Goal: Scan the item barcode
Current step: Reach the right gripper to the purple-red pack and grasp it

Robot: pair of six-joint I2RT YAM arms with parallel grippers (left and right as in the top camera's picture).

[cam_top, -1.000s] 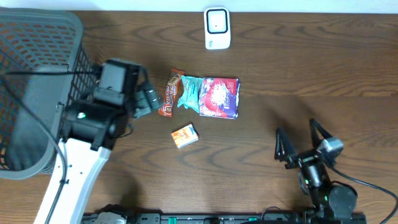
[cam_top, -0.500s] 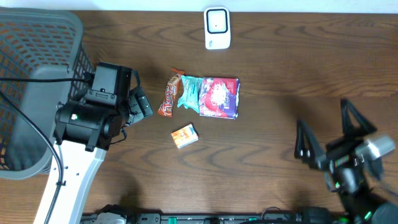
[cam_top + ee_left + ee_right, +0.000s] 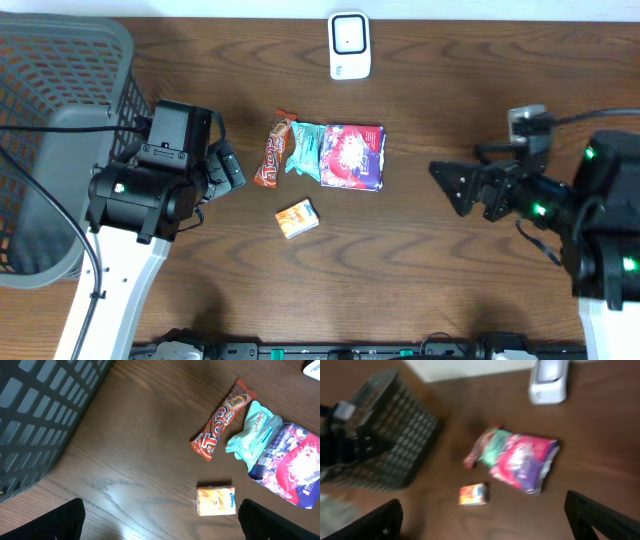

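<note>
Both arms carry nothing. Left gripper (image 3: 235,168) has its fingers spread wide and hovers just left of the Top chocolate bar (image 3: 272,148), probably lining up a pick. Right gripper (image 3: 448,188) is equally wide, right of the items and facing them.

Items lie mid-table: the bar, a teal packet (image 3: 305,148) and a pink-purple snack bag (image 3: 352,156) packed side by side. A small orange box (image 3: 297,218) sits apart, nearer.

White scanner (image 3: 349,45) at the far edge, nothing presented to it yet. Grey mesh basket (image 3: 60,60) far left: no item visible inside, though it is partly hidden by the left arm.
</note>
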